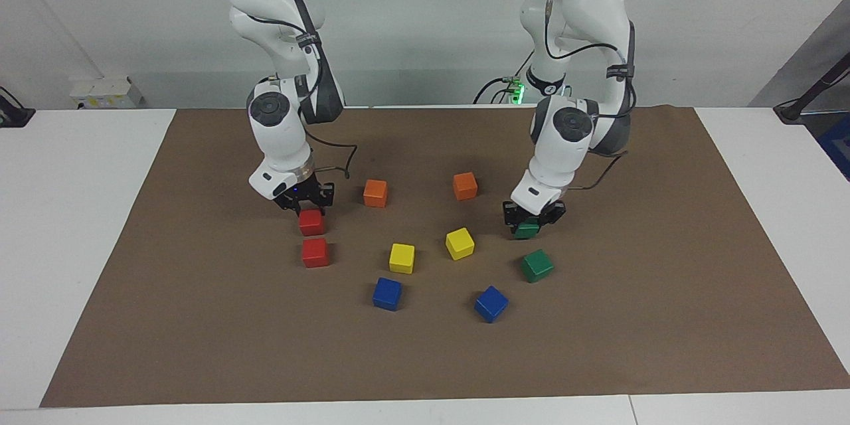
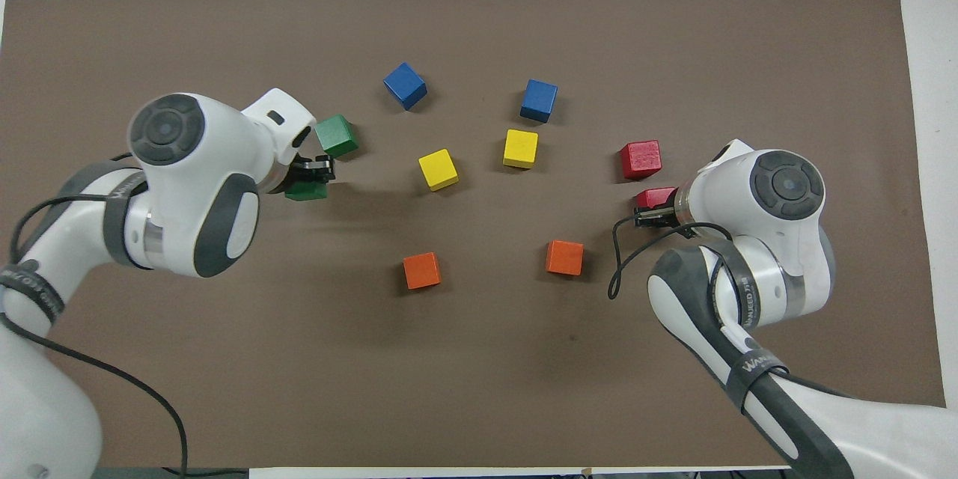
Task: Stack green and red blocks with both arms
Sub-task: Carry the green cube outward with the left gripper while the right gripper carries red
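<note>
My left gripper (image 1: 529,222) is shut on a dark green block (image 1: 526,230) and holds it just above the brown mat; in the overhead view this gripper (image 2: 311,178) and its green block (image 2: 305,191) show too. The second green block (image 1: 536,265) (image 2: 336,136) lies on the mat close by, farther from the robots. My right gripper (image 1: 309,206) (image 2: 648,215) is shut on a red block (image 1: 312,222) (image 2: 656,197). The second red block (image 1: 315,252) (image 2: 641,159) lies just farther from the robots.
Between the arms on the brown mat (image 1: 199,319) lie two orange cubes (image 1: 375,192) (image 1: 465,185), two yellow cubes (image 1: 402,257) (image 1: 459,243) and two blue cubes (image 1: 387,293) (image 1: 491,303). White table surrounds the mat.
</note>
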Robot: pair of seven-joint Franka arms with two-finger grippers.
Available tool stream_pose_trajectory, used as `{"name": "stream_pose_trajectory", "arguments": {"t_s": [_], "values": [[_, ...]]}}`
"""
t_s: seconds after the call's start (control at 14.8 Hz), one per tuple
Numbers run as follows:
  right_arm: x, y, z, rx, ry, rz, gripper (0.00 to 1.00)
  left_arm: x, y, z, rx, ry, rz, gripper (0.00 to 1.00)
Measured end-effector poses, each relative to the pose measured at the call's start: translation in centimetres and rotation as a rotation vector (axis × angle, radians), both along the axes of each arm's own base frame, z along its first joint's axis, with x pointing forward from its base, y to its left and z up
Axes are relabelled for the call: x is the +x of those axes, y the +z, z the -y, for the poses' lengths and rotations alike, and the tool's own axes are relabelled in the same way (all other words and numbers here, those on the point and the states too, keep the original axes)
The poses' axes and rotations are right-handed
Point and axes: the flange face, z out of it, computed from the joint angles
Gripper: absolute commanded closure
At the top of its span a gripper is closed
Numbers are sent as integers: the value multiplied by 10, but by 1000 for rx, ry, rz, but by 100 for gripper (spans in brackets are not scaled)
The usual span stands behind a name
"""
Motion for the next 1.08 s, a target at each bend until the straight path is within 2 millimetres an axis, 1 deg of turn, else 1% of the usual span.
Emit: {"name": "stream_pose_trajectory", "arguments": {"t_s": [0.07,0.14,0.2,0.27,0.34,0.41,0.47,0.54,0.61,0.68,0.81,0.88,1.08], "values": [[10,16,6,-3,-13,-7,100,2,12,-24,4,13,0,100],[23,35,17,-4,-23,-3,100,5,20,-50,8,13,1,100],[37,57,35,-3,-14,12,100,8,24,-80,13,4,2,100],[47,73,57,-2,0,32,100,10,24,-114,18,-6,2,100],[55,82,84,-4,15,49,100,11,22,-148,23,-13,0,100],[58,84,111,-6,28,56,100,10,20,-180,27,-15,-4,100],[60,82,133,-9,38,55,100,7,18,-208,29,-14,-9,100],[60,77,149,-11,43,51,100,3,15,-231,31,-19,-13,100],[60,73,161,-12,47,47,100,-1,12,-250,33,-29,-16,100],[60,68,169,-12,47,45,100,-5,9,-265,35,-36,-14,100],[61,60,172,-14,45,57,100,-11,-1,-283,41,-28,3,100],[60,56,171,-15,46,65,100,-13,-8,-287,43,-25,12,100],[59,44,170,-17,49,88,100,-14,-29,-286,44,-26,16,100]]}}
